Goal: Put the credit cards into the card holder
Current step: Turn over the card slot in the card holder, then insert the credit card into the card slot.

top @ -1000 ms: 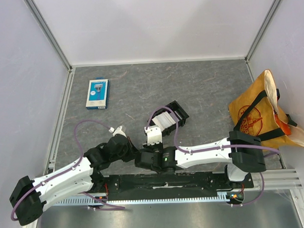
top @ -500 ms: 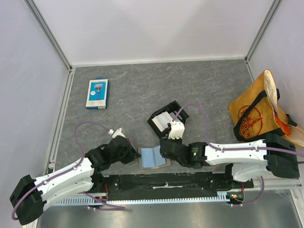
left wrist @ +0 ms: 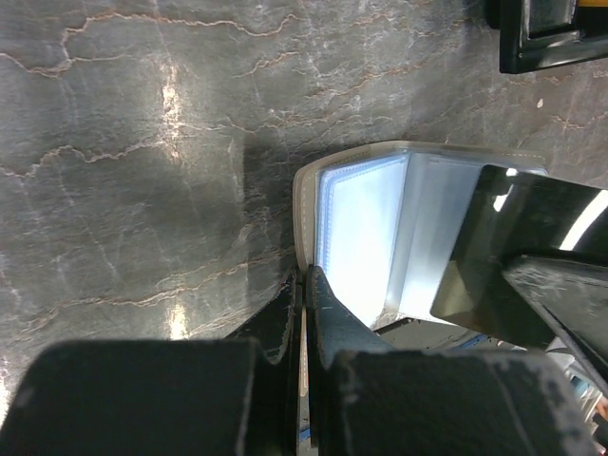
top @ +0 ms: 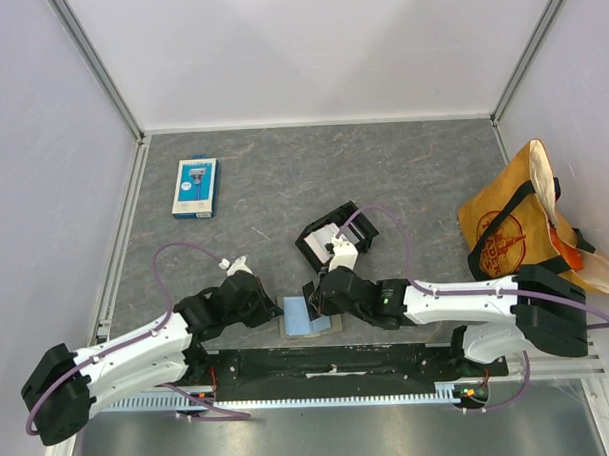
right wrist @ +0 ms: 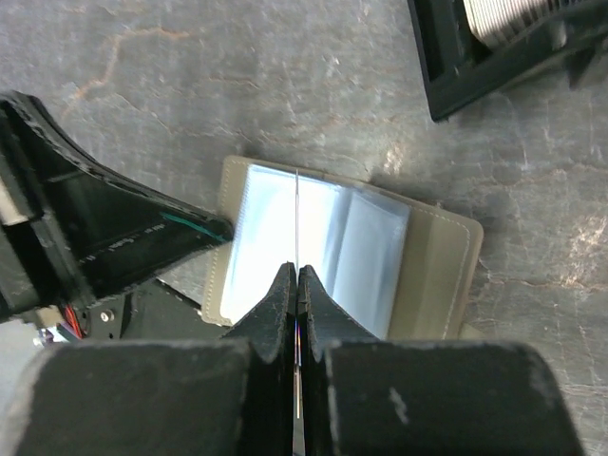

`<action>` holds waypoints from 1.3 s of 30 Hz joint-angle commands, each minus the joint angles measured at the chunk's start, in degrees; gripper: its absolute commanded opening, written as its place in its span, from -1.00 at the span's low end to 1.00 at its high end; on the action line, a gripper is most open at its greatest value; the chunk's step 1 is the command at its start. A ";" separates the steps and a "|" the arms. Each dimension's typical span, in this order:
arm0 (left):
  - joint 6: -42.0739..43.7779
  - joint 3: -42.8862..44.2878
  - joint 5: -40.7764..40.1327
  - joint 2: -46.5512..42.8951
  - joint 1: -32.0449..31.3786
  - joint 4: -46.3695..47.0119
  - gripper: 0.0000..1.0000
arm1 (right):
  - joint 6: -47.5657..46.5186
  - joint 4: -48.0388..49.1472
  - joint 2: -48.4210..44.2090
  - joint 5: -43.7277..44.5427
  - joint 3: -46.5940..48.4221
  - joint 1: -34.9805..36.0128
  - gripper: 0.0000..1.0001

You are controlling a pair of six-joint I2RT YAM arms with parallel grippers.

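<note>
Black tray (right wrist: 513, 71) just behind open card holder (right wrist: 437, 275).

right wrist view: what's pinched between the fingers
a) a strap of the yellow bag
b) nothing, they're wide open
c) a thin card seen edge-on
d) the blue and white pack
C: a thin card stands edge-on between the shut fingers, directly over the open card holder.
</note>
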 commanded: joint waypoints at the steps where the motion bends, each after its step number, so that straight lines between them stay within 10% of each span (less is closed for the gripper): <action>1: -0.84 0.85 -0.58 1.33 -0.01 1.91 -0.96 | 2.50 6.35 0.90 -3.89 -4.29 -0.58 -1.00; 39: -3.48 -3.20 -1.46 3.44 -0.10 6.48 -0.96 | 10.59 27.63 1.25 -10.22 -18.98 -4.97 -1.00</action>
